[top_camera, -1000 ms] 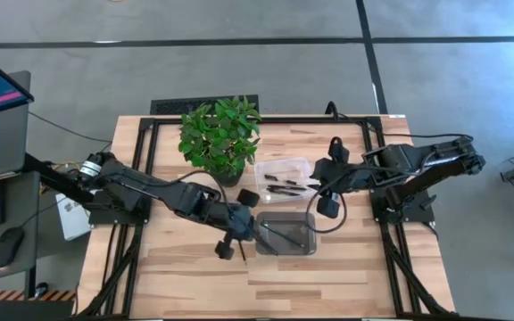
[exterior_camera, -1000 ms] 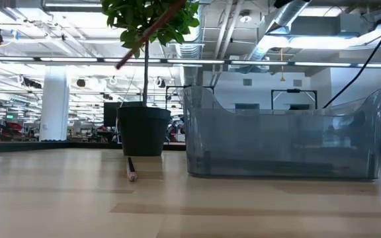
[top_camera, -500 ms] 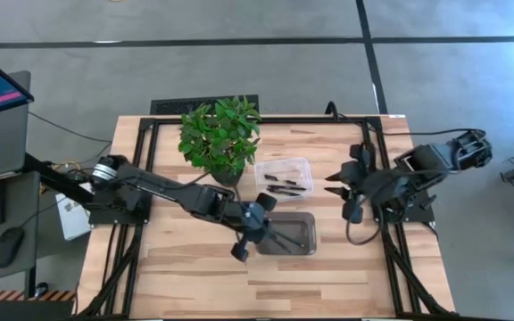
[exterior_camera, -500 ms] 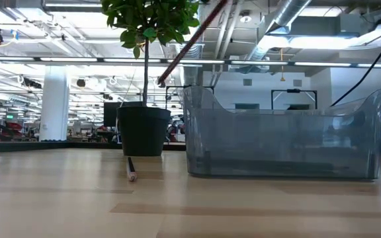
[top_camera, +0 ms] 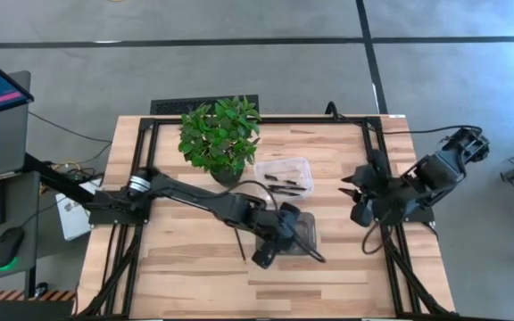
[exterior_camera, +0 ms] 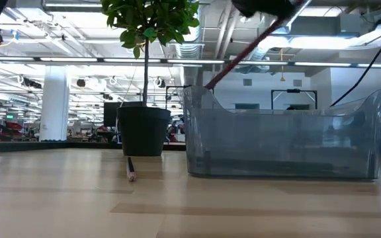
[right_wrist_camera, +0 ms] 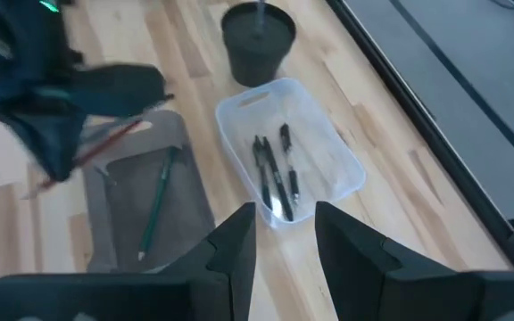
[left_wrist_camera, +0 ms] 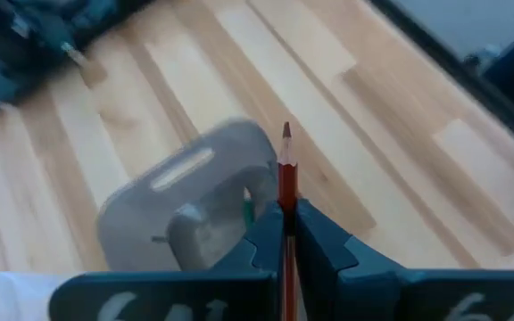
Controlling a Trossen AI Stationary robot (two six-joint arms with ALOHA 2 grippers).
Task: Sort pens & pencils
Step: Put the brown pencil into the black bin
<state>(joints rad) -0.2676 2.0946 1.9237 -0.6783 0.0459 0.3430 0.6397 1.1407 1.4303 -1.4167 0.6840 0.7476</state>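
Observation:
My left gripper (top_camera: 277,239) hovers over the grey tinted bin (top_camera: 303,230), shut on a red pencil (left_wrist_camera: 286,169) that slants across the low view (exterior_camera: 243,56). A green pencil (right_wrist_camera: 154,203) lies in that bin. The clear bin (top_camera: 284,175) behind it holds several black pens (right_wrist_camera: 273,174). One more pencil (top_camera: 237,243) lies flat on the table left of the grey bin, also in the low view (exterior_camera: 131,169). My right gripper (top_camera: 355,192) is open over the table's right side, and its wrist view shows the fingers apart (right_wrist_camera: 284,236). My left gripper pinches the red pencil's shaft (left_wrist_camera: 286,198) between its two fingers. The pencil runs along the fingers, and its sharpened tip (left_wrist_camera: 286,132) sticks out past them. It is lifted clear and tilted, the free end (exterior_camera: 209,84) pointing down above the grey bin's rim.
A potted plant (top_camera: 219,134) stands at the far side, left of the clear bin; its pot (exterior_camera: 143,130) shows in the low view. Bare wood (top_camera: 186,267) lies along the near edge. A black frame (top_camera: 377,134) borders the tabletop.
My left gripper has carried the red pencil toward the table's right, from left of the grey bin to above it, and the pencil has swung with it. The pencil on the table has stayed where it was. My right arm has drawn back from the clear bin toward the right edge.

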